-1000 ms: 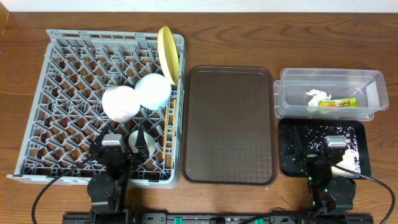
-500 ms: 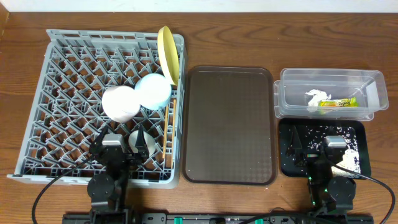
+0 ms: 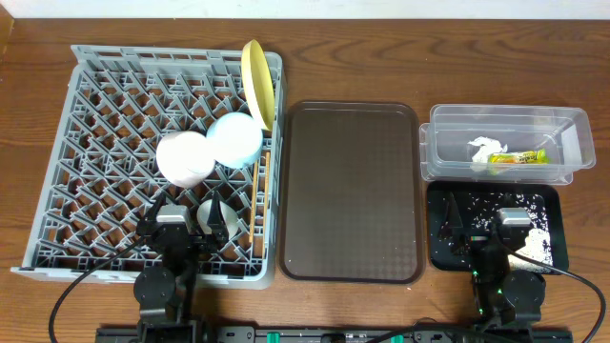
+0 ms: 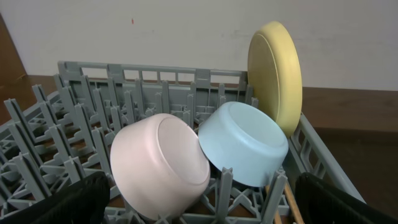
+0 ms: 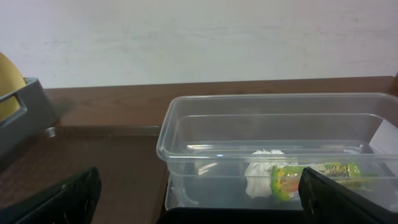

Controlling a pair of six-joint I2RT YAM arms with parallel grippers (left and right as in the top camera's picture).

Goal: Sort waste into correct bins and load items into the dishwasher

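Both arms hang low at the near edge with nothing gripped. The left gripper is spread wide over the near part of the rack, and the right gripper is spread wide over the black tray. No task thing looks left outside a container, so the nearest candidate for any further move is the cup. It sits in the rack just to the right of the left hand, close by its right finger; whether they touch I cannot tell. The chopsticks lie further right of that hand, their long axis running straight away from it along the rack's right wall. Ahead of the left hand the pink bowl and the blue bowl rest tipped on the pegs, touching each other. Beyond them to the right the plate stands on edge at the far corner. Straight ahead of the right hand the tub holds the napkin and the wrapper. The rice is scattered on the black tray beneath and to the right of that hand. Between the two arms the brown tray carries nothing. In my judgement the sorting and loading are finished, and the left arm is the nearer one should the cup need reseating.
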